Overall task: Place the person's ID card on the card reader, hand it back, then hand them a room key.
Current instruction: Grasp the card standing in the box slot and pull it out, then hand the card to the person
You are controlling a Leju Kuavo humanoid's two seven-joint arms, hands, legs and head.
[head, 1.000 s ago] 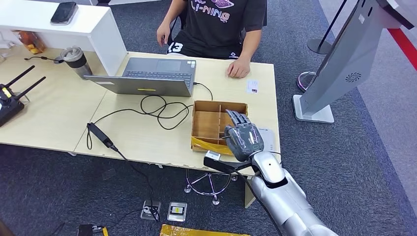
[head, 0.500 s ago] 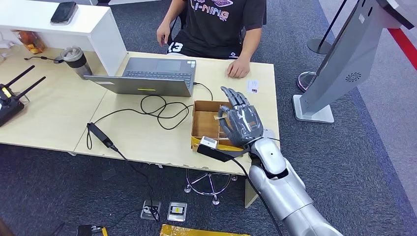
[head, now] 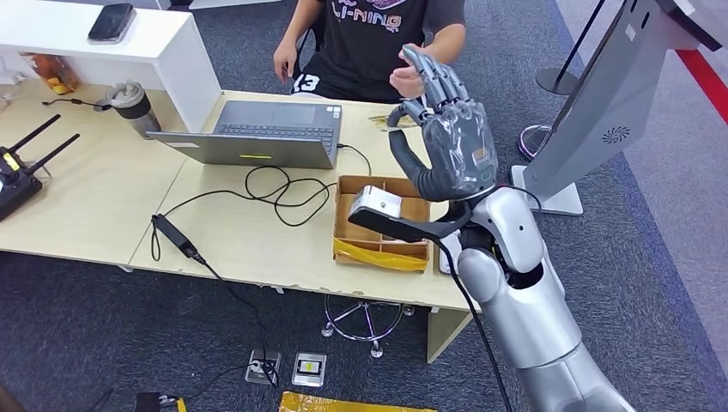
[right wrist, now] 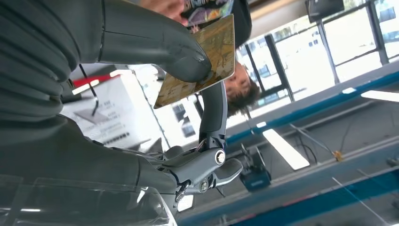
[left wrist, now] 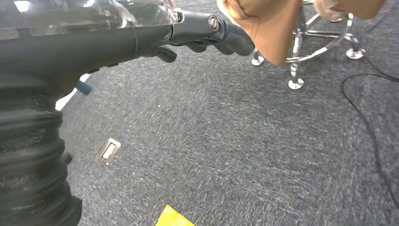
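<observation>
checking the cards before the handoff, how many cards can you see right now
1 for certain: a room key card pinched in the right hand, raised toward the person's hand. Others may be hidden behind the raised arm or inside the wooden divider box.

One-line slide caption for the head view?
Right hand holds a room key card up toward the seated person's hand, above the wooden tray.

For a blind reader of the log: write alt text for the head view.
The robot's right hand is raised above the desk, holding a card out toward the seated person, whose hand reaches for it. Below sit a wooden divided tray and an open laptop.
</observation>
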